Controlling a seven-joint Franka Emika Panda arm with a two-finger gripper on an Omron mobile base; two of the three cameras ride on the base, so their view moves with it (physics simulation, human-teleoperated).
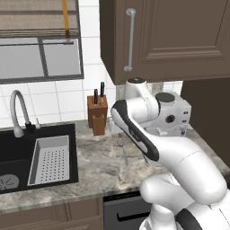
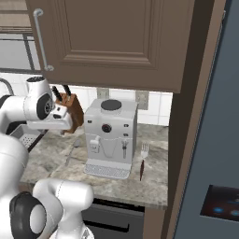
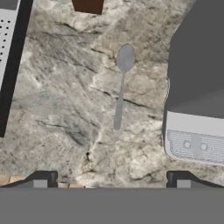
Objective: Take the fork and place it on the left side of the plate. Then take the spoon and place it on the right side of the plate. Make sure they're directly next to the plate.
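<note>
Spoon flat on counter, between sink and coffee machine, ahead of gripper. Handle points back toward the fingers, bowl away. Jaws wide apart, holding nothing. Fork lies beyond the machine. Plate unseen.

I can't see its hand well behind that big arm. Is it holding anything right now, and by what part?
Nothing is held. The gripper is open above the counter, and the spoon lies flat on the marble ahead of it, untouched.

Spoon on counter between sink and coffee machine, fork right of machine
</note>
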